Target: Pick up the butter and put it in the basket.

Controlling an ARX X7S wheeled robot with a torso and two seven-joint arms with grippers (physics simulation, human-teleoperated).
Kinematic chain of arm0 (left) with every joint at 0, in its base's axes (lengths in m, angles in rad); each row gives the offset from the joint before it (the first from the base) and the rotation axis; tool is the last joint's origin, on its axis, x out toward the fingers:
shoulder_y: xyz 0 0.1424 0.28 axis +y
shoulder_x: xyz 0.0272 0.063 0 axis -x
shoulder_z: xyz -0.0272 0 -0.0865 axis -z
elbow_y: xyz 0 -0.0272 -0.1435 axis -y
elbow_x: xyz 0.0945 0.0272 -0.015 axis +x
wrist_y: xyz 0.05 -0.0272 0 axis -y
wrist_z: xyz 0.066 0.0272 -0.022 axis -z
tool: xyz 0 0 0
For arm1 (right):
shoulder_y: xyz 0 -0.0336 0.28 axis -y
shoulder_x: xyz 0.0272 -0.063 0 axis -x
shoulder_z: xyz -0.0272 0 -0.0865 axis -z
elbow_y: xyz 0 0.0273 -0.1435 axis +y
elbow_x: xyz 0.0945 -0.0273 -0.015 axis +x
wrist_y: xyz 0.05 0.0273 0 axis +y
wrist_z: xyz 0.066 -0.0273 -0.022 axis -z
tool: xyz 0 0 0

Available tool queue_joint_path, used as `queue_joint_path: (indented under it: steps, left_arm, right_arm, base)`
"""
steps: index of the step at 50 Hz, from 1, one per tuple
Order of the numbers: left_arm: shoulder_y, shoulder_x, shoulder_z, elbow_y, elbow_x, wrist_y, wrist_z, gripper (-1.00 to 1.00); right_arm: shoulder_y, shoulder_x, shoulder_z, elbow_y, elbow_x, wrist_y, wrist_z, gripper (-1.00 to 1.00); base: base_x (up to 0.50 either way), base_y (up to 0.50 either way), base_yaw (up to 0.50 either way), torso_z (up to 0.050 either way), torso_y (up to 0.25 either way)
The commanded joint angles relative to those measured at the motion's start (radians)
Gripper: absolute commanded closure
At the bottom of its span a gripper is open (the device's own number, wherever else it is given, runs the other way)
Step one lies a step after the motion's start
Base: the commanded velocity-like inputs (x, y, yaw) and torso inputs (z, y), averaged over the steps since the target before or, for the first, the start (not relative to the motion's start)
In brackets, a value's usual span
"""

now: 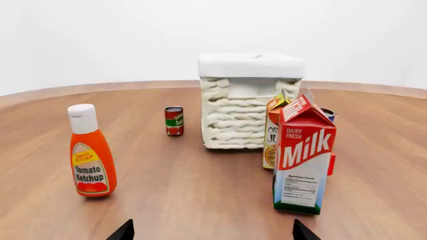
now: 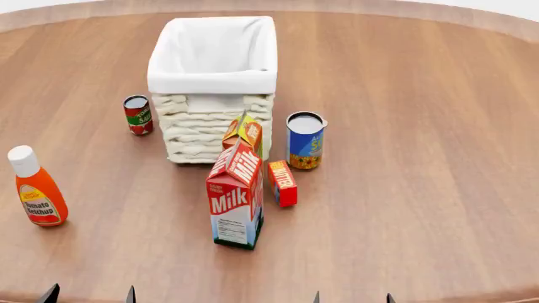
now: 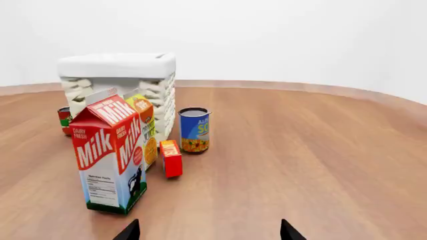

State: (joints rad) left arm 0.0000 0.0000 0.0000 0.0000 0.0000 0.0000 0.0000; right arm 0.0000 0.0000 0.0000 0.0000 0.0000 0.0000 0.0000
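The butter (image 2: 282, 182) is a small slim red box lying on the table right of the milk carton (image 2: 236, 194); it also shows in the right wrist view (image 3: 171, 158). In the left wrist view only a red sliver of it (image 1: 331, 164) shows behind the milk. The cream wicker basket (image 2: 213, 120) with a white liner stands behind them, also in both wrist views (image 1: 248, 107) (image 3: 120, 80). My left gripper (image 2: 89, 294) and right gripper (image 2: 352, 297) are open and empty at the near table edge, well short of the butter.
An orange juice carton (image 2: 245, 136) stands between milk and basket. A blue can (image 2: 305, 140) stands right of the basket, a small red can (image 2: 138, 115) left of it, and a ketchup bottle (image 2: 37, 187) at the far left. All stand on a round wooden table (image 2: 421, 126).
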Motion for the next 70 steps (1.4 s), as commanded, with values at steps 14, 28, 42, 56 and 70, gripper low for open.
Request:
queue_joint_path:
  steps: [14,28,42,56,70]
  left_arm:
    - [0.001,-0.040,0.056,-0.019,0.001,0.043,-0.055,-1.00]
    - [0.003,-0.057,0.117,-0.113,0.027,0.133,-0.106,-1.00]
    - [0.002,-0.073,0.140,-0.104,0.008,0.128,-0.131,-1.00]
    - [-0.004,-0.092,0.156,-0.102,-0.011,0.124,-0.143,-1.00]
    - [-0.006,-0.106,0.173,-0.097,-0.026,0.120,-0.160,-1.00]
  right_arm:
    - [0.014,0.031,-0.037,0.024,0.005,0.001,0.060,-1.00]
    - [0.016,0.072,-0.086,0.044,-0.006,0.002,0.084,-1.00]
    - [0.028,0.086,-0.117,0.031,0.000,0.028,0.093,-1.00]
    - [0.043,0.092,-0.146,0.036,0.002,0.042,0.106,-1.00]
    - [0.057,0.103,-0.173,0.055,0.010,0.042,0.121,-1.00]
  base:
    - [0.00,0.00,0.00,0.000,0.000]
    - [0.03,0.00,0.25,0.000,0.000]
    - [0.07,0.01,0.50,0.000,0.000]
    - [0.08,0.01,0.50,0.000,0.000]
    - [0.07,0.02,0.50,0.000,0.000]
